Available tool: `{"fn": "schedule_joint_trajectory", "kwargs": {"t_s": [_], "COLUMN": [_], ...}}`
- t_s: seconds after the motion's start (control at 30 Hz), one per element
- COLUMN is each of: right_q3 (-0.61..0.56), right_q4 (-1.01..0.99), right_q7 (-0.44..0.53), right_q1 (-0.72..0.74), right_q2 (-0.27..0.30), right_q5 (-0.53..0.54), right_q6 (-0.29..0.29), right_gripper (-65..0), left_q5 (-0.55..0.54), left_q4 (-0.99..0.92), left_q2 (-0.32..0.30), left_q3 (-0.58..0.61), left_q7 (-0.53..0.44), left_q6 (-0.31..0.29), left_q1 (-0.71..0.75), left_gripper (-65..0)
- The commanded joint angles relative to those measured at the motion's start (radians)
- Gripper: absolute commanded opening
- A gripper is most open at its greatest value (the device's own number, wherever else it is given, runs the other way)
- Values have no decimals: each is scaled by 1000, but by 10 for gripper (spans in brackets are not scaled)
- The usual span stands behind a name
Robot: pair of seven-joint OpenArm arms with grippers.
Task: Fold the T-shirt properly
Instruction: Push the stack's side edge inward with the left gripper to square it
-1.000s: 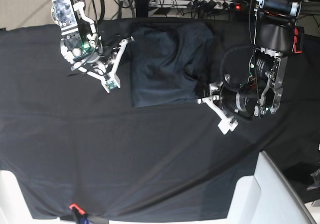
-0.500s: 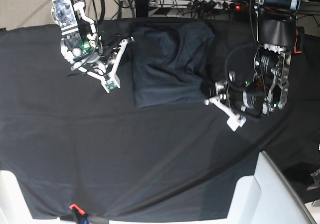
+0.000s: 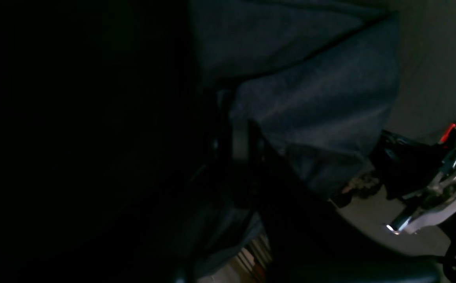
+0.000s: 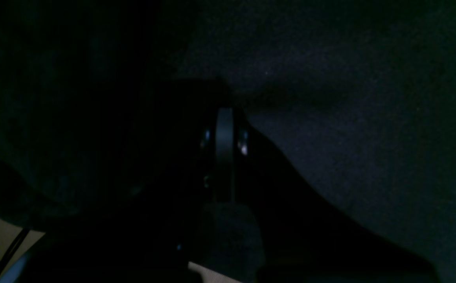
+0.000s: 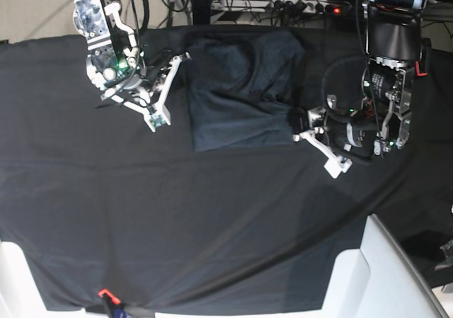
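- The T-shirt (image 5: 241,91) lies folded into a rough rectangle on the black cloth (image 5: 212,226), toward the table's far edge, between the two arms.
- The left gripper (image 5: 306,128) sits at the shirt's lower right corner, jaws closed; in the left wrist view grey fabric (image 3: 314,118) bunches at the fingers, but a firm pinch cannot be confirmed.
- The right gripper (image 5: 177,63) rests beside the shirt's upper left edge, jaws pressed together, holding nothing visible.
- White furniture (image 5: 382,275) stands at the table's near corner.

left tool (image 3: 236,137) tips lost in darkness.
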Motion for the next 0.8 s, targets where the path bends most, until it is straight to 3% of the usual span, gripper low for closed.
{"fn": "schedule_joint_trajectory", "kwargs": {"t_s": [0.0,0.77], "right_q3": [-4,-5], "right_q4": [6,6], "right_q7": [-5,-5], "right_q1": [-1,-2], "right_q2": [-1,-2], "right_q5": [-3,-1], "right_q6": [1,1], "right_gripper": [-648,-644], "left_q5": [-13,-13], "left_q4": [7,-19], "left_q2": [-9,-9], "left_q3": [-5,-5], "left_q7": [0,-49], "left_q6": [6,6], "left_q1": [-20,-42], "left_gripper": [-650,-650]}}
